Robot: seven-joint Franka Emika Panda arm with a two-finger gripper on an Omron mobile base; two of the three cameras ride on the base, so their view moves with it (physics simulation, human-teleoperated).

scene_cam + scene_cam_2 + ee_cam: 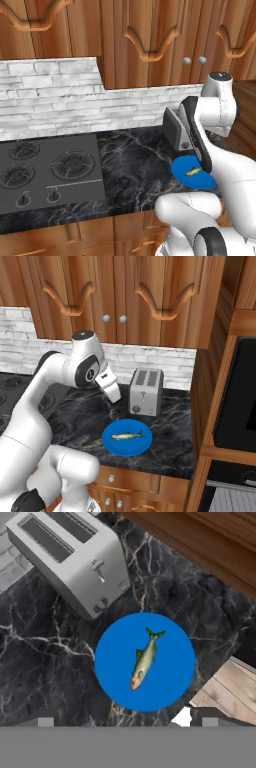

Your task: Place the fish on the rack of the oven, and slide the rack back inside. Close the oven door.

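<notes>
Tool (125, 722) wide open, empty, poised over the fish (144, 660), touching nothing. Fish lies mid blue plate (170, 682) on the dark surface (45, 662), toaster (70, 557) at its 11 o'clock. Fingertips (46, 721) cropped low in hand view; arm hides part of plate from left base.

Even, flat rendered light (hardly any shadows), slightly soft, no glare.

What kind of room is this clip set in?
A rendered home kitchen: a gas stove set into a dark marble counter, a toaster beside a blue plate holding a fish, and wooden cabinets overhead.
</notes>
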